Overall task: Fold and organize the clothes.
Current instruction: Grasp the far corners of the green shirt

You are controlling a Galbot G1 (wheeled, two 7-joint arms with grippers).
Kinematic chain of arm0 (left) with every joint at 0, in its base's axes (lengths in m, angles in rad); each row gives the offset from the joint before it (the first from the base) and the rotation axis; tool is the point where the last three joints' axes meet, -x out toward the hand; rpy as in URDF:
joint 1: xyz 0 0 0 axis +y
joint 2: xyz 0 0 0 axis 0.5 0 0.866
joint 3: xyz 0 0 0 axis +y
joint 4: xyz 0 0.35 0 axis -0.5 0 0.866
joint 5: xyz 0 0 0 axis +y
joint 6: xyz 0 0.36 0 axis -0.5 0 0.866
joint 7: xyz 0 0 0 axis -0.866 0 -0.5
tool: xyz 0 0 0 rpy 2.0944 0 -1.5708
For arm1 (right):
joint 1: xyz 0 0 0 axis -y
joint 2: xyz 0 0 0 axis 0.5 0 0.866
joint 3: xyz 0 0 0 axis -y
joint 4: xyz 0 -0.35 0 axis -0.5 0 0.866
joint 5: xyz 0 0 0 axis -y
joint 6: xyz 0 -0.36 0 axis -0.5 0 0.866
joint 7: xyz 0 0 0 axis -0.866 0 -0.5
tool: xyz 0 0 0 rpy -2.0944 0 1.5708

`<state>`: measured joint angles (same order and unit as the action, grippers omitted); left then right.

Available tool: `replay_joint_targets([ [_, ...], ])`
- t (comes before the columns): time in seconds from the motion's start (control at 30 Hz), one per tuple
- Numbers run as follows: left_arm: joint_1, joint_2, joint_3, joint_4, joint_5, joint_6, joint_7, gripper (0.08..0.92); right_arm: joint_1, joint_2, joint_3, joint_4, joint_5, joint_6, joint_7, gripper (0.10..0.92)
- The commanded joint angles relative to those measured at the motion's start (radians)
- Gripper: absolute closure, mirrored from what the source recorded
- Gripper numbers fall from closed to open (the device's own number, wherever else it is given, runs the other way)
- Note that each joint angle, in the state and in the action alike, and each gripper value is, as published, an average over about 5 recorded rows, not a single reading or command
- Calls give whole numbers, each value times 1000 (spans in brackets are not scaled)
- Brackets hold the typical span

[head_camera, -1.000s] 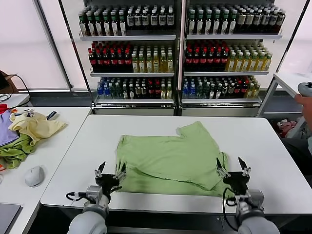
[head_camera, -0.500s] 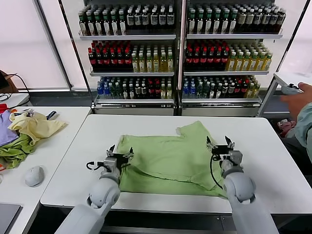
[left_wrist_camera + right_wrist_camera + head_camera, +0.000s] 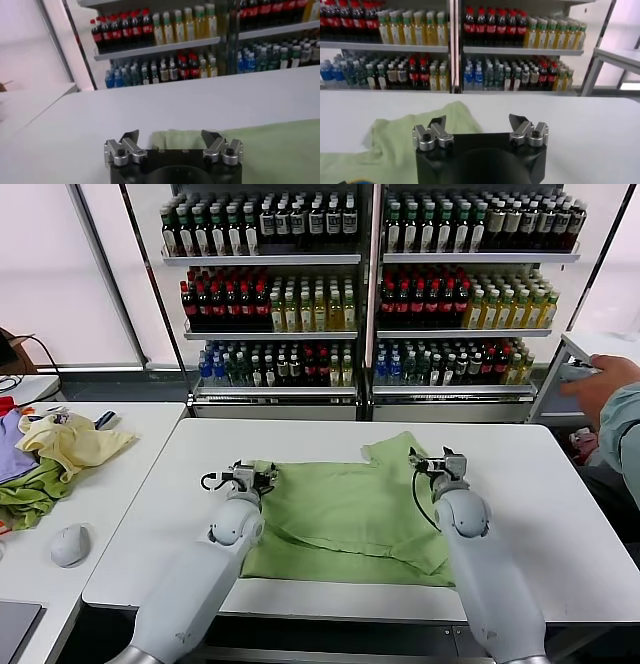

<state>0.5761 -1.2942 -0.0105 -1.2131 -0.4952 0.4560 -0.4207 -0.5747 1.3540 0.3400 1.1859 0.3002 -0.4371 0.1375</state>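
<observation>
A light green shirt lies partly folded on the white table, plain side up, one sleeve pointing to the far side. My left gripper is open and empty over the shirt's far left corner; the green cloth shows between and beyond its fingers in the left wrist view. My right gripper is open and empty at the shirt's far right edge, by the sleeve. Both grippers hold nothing.
A side table on the left holds a pile of yellow, green and purple clothes and a computer mouse. Shelves of bottles stand behind the table. A person's arm reaches in at the right edge.
Both grippers have moved from the table's near edge across the shirt to its far side, staying open. The person's arm at the right has come further into view.
</observation>
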Motion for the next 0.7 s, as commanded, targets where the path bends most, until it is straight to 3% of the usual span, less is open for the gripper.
replay_joint_targets([
  [0.03,-94,-32,20,148,-85,43,3,177,160,59,-6,-271,0,3,-10,203],
  [0.2,-73,-16,26,113,-122,69,14,188,170,78,-9,-316,11,2,-25,234],
  [0.7,7,25,18,26,-195,81,23,508,150,59,-36,-305,17,-12,-97,655],
])
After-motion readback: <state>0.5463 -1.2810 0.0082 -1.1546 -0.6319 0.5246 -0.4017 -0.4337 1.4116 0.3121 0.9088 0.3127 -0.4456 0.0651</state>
